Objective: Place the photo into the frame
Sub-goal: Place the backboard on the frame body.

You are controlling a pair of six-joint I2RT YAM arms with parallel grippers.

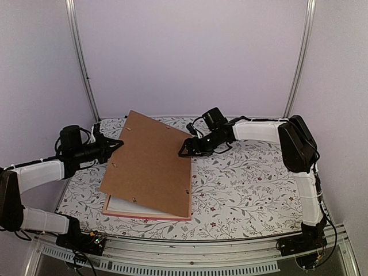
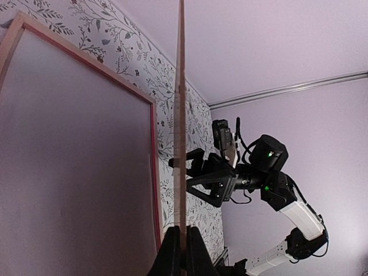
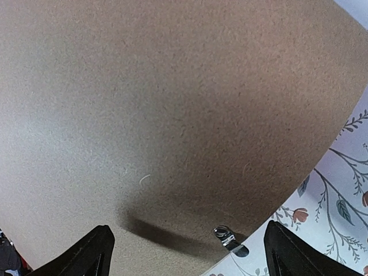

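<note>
The pink frame (image 1: pixel 144 215) lies flat on the table's left half; its red rail (image 2: pixel 154 172) shows in the left wrist view. A brown backing board (image 1: pixel 150 164) slants above it, raised at the left side. My left gripper (image 1: pixel 118 144) is shut on the board's left edge (image 2: pixel 181 115), its fingers (image 2: pixel 170 256) pinching the thin board. My right gripper (image 1: pixel 183 150) hovers open at the board's right edge, jaws wide, over the brown surface (image 3: pixel 172 115). Nothing sits between its fingers (image 3: pixel 98 247). The photo is hidden.
A white sheet (image 1: pixel 122 205) shows inside the frame under the board's near left corner. A small metal clip (image 3: pixel 229 240) sticks out from the board's edge. The floral tablecloth (image 1: pixel 253 184) covers the table. Metal poles stand at the back corners.
</note>
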